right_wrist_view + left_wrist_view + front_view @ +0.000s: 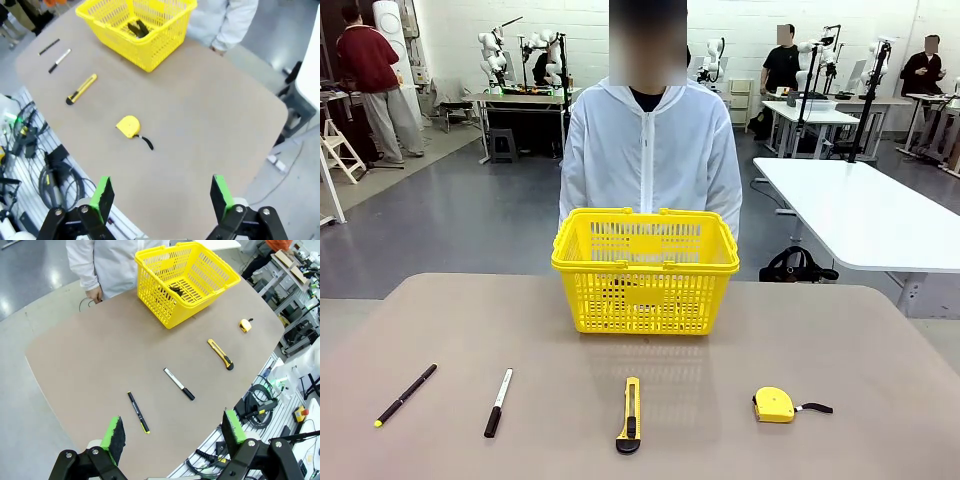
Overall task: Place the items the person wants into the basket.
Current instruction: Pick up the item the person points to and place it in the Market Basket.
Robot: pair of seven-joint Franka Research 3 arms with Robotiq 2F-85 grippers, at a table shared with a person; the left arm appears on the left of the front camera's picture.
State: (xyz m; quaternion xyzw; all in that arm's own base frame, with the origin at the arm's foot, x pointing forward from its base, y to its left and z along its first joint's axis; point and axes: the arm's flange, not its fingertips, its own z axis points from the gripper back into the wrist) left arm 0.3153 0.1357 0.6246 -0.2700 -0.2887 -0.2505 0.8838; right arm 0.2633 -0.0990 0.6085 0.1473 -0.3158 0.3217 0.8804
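Bright, even overhead light in all three views. Worktop (440, 330) matte, no glare. Shadows soft and short: faint patch in front of basket (645, 270), thin dark edge beside utility knife (630, 415). Floor (30, 275) glossy, white light patches in left wrist view. Front view sharp, lines straight. Both wrist views wide-angle: worktop edge bows, corners stretch, background shrinks. Slight motion blur in right wrist view. Far background of front view slightly soft.

marker pen (498, 402): white barrel, black cap nearest, laid flat, near left | utility knife (631, 414): yellow-and-black, laid flat, near centre | basket (645, 300): yellow, upright, far centre
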